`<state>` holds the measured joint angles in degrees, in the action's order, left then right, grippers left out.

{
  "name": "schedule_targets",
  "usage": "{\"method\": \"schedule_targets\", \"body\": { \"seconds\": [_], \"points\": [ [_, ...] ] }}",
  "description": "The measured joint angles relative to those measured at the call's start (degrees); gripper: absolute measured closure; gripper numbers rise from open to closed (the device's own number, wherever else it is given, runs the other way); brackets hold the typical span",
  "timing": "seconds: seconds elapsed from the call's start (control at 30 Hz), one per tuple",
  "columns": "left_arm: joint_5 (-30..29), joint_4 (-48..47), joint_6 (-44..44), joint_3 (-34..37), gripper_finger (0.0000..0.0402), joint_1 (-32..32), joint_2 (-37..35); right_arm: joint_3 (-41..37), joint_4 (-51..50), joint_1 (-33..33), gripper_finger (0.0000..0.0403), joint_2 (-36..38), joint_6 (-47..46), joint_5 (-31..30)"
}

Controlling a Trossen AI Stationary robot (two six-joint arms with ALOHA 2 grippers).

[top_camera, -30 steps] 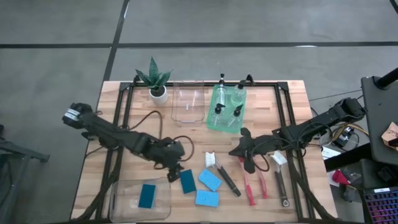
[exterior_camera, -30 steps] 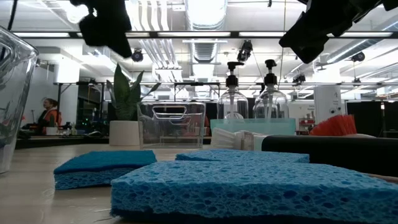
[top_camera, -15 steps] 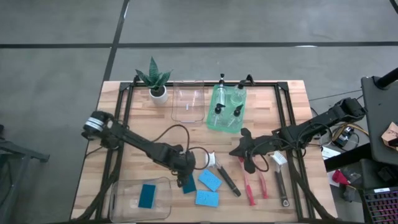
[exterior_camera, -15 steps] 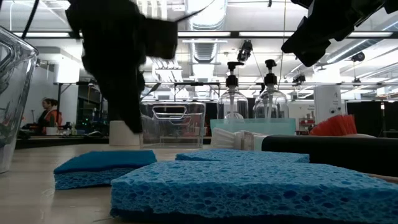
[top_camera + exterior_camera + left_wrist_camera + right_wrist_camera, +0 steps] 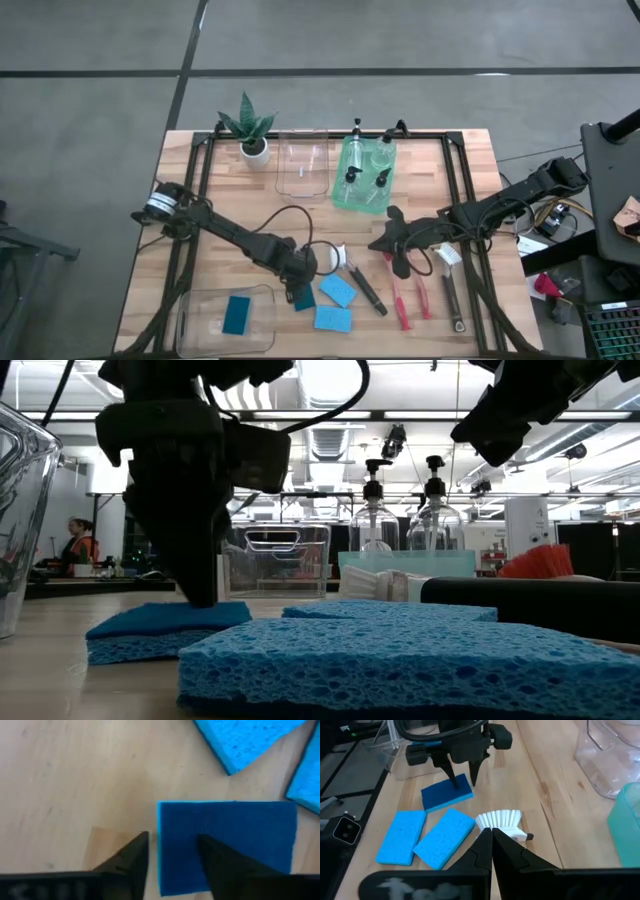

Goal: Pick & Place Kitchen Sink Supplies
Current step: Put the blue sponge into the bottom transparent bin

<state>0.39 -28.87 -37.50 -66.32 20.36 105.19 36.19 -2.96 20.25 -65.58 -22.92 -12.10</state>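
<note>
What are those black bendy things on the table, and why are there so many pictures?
Those are two robot arms, each ending in a two-finger pincher. One camera looks down from above, one sits at table height, and one rides on each wrist. The left gripper is down at a dark blue sponge, its fingers open with one on each side of the sponge's edge, not lifting it. The right gripper waits shut above the red brushes, holding nothing. Two light blue sponges lie nearby, another dark sponge lies in a clear bin, and bottles stand in a green bin.
</note>
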Motion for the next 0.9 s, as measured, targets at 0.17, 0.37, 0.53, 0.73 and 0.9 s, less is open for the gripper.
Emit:
{"method": "schedule_targets", "body": {
  "seconds": [0.17,0.37,0.53,0.73,0.9],
  "points": [
    [0.15,1.77,0.96,0.0,0.0351,0.02,0.2,-0.01,0.2,0.0,0.0394,0.0,0.24,-0.02],
    [0.39,4.6,3.88,0.0,0.0397,0.0,0.37,-0.12,0.24,0.0,0.0394,0.0,0.24,-0.02],
    [0.38,4.82,5.98,-0.09,0.0401,-0.02,-0.43,-0.43,0.33,0.0,0.0394,0.0,0.11,-0.02],
    [0.65,1.88,7.59,-1.84,0.0401,-0.04,-2.04,-0.49,0.35,-0.02,0.0394,0.04,0.02,-0.02],
    [-1.08,-1.05,8.88,-4.18,0.0401,-0.13,-5.28,-0.53,0.37,0.0,0.0394,0.04,0.0,-0.02]
  ]
}}
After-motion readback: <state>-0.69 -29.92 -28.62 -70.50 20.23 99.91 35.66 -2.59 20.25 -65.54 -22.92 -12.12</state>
